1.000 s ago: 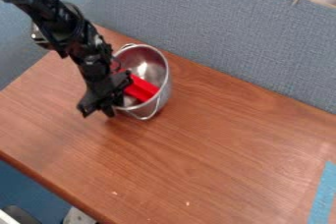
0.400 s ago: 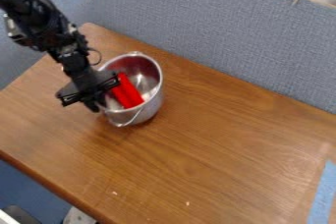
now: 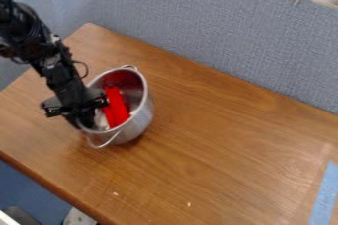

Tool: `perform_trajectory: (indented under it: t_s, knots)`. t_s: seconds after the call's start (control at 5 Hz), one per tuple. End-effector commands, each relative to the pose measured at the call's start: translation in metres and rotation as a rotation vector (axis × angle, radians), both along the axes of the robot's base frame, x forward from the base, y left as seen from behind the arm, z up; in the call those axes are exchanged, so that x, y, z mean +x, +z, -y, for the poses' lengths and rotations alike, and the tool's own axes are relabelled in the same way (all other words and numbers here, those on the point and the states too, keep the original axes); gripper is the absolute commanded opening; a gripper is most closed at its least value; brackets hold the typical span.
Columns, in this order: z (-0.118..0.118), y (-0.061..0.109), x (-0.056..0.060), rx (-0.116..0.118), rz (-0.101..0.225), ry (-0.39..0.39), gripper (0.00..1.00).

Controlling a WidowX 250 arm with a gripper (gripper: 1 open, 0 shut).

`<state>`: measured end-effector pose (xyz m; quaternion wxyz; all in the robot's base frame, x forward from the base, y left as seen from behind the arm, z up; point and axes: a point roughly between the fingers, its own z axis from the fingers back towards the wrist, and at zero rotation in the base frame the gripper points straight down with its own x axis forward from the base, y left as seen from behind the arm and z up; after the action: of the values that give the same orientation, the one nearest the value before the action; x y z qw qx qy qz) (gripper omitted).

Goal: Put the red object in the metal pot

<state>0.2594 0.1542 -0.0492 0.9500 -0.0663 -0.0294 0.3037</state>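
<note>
Red object [image 3: 117, 106] in metal pot [image 3: 129, 128], claw [image 3: 79, 108] at rim

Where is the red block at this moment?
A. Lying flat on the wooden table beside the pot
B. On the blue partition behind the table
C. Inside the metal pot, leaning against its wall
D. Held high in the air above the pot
C: the red block sits inside the metal pot, with the gripper at the pot's left rim.
</note>
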Motion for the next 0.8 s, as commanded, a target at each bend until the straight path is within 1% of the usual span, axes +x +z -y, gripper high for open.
perform_trajectory:
  t_s: [0.0, 0.2, 0.4, 0.6]
  knots:
    - [0.000, -0.004, -0.012, 0.010, -0.012, -0.116, 1.00]
    - [0.036, 0.006, -0.014, 0.018, 0.006, -0.203, 1.00]
    - [0.071, 0.008, -0.014, 0.046, 0.012, -0.302, 1.00]
    - [0.077, 0.000, -0.002, 0.071, 0.015, -0.309, 0.00]
